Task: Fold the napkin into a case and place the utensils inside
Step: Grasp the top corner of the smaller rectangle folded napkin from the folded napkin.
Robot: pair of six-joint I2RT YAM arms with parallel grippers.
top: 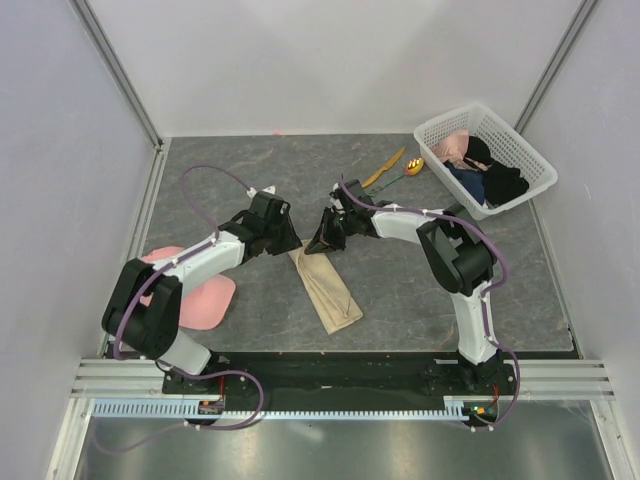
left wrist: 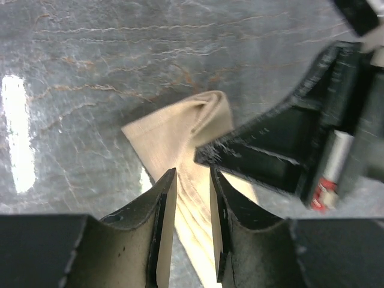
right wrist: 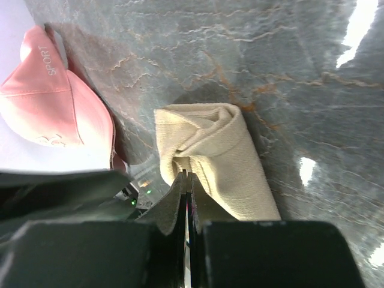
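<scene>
The beige napkin (top: 328,292) lies folded into a long narrow strip at mid table. Its far end is bunched and slightly raised (left wrist: 180,129). My right gripper (top: 326,238) is shut with its tips pinching a fold at that end of the napkin (right wrist: 231,156), as the right wrist view shows (right wrist: 185,175). My left gripper (top: 287,240) hovers just left of it, open, its fingers (left wrist: 163,198) above the strip without gripping it. The orange knife (top: 384,167) and the green-handled spoon (top: 404,173) lie together at the back, right of centre.
A white basket (top: 520,150) with dark and pink clothes stands at the back right. A pink cap (top: 205,300) lies near the left arm's base, also in the right wrist view (right wrist: 54,102). Grey walls close in three sides.
</scene>
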